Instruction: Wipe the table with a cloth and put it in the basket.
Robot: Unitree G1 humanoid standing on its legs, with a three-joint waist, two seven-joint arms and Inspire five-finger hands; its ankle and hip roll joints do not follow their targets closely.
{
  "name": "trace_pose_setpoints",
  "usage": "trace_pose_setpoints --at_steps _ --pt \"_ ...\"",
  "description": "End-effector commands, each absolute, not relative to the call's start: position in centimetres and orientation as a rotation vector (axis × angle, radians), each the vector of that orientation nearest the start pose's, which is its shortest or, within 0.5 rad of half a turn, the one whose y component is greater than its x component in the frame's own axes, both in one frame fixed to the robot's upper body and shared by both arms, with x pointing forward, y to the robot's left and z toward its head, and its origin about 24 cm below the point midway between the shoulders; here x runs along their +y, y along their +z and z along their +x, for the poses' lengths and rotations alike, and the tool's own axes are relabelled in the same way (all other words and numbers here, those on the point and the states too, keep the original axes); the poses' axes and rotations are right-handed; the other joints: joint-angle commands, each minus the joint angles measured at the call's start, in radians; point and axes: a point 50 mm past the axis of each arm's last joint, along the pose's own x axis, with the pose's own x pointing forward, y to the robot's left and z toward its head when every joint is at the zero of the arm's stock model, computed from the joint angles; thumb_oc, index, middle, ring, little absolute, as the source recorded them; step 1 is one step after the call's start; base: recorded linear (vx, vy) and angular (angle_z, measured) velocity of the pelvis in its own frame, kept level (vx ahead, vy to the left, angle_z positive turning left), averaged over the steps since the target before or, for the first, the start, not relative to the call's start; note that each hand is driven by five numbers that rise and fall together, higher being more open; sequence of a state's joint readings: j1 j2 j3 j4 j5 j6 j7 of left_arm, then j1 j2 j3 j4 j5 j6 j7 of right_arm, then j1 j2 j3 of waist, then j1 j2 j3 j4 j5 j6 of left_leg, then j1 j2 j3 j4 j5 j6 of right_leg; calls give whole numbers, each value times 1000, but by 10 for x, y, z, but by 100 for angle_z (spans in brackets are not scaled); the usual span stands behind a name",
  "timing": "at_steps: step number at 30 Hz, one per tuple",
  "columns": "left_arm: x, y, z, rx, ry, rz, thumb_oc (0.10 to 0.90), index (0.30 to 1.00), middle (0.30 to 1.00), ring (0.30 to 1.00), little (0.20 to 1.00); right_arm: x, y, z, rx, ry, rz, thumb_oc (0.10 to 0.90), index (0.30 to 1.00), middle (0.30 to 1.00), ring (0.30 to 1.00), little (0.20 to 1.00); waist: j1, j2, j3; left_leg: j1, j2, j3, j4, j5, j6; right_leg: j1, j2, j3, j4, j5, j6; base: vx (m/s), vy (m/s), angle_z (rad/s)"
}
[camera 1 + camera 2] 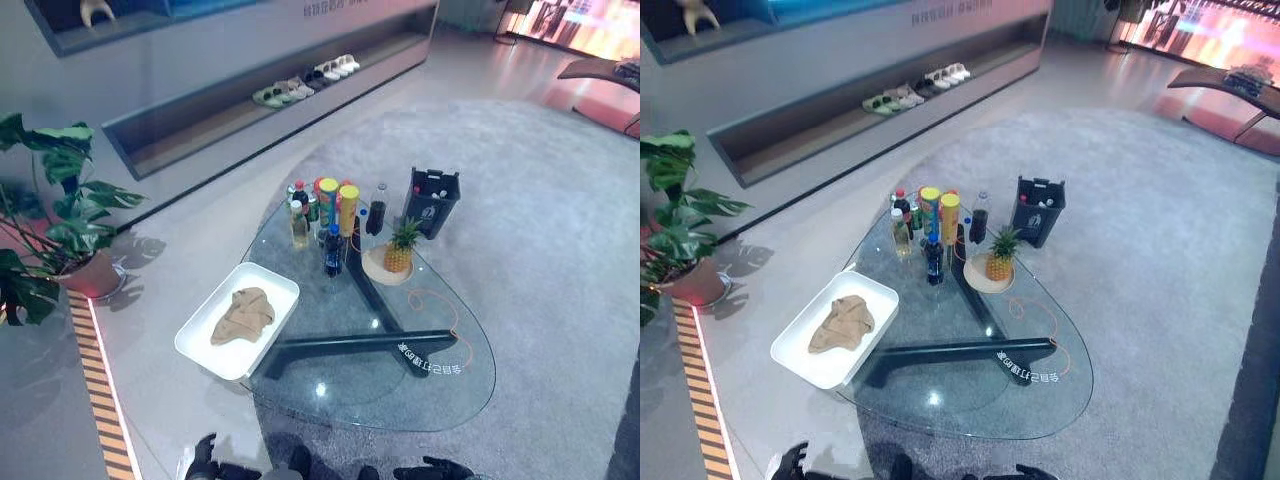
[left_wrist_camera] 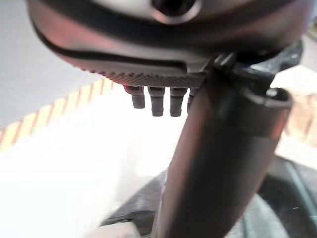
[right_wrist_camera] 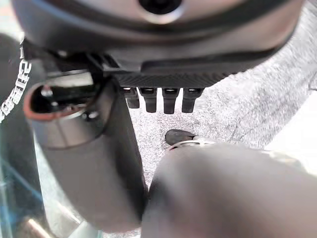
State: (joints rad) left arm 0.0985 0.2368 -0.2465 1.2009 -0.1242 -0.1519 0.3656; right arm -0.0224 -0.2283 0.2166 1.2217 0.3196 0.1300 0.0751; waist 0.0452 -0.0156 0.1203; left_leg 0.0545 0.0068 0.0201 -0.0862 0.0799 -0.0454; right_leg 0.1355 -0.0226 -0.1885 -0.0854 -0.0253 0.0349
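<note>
A crumpled tan cloth (image 1: 243,315) lies inside a white rectangular basket (image 1: 264,281) that rests on the left edge of the glass table (image 1: 400,390). My left hand (image 1: 203,455) hangs low at the near side of the table, well short of the basket. In the left wrist view its fingers (image 2: 156,101) are straight and hold nothing. My right hand (image 1: 435,467) hangs by the table's near edge. Its fingers (image 3: 158,101) are straight too, with grey carpet past them.
Several bottles and cans (image 1: 325,210) stand at the table's far end beside a pineapple (image 1: 402,247) on a plate. A black bin (image 1: 432,202) sits on the carpet beyond. A potted plant (image 1: 50,220) and a striped floor strip (image 1: 95,380) lie to the left.
</note>
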Motion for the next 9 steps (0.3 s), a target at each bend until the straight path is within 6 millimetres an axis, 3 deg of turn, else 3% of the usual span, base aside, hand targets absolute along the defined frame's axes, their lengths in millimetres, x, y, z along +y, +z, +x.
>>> trace_pose_setpoints --at_steps 1,9 --pt "236 -152 96 1001 301 442 800 900 900 900 900 -218 -167 86 1333 -117 41 800 900 900 900 900 -6 -7 0 42 36 23 18 -84 -18 -22 -57 10 55 6 57 0 0 0" --pt "238 -156 89 1064 308 409 800 900 900 900 900 -219 -169 75 1378 -159 76 800 900 900 900 900 -11 4 -18 52 35 25 9 -88 -14 -13 -54 18 37 9 56 5 -5 -5"
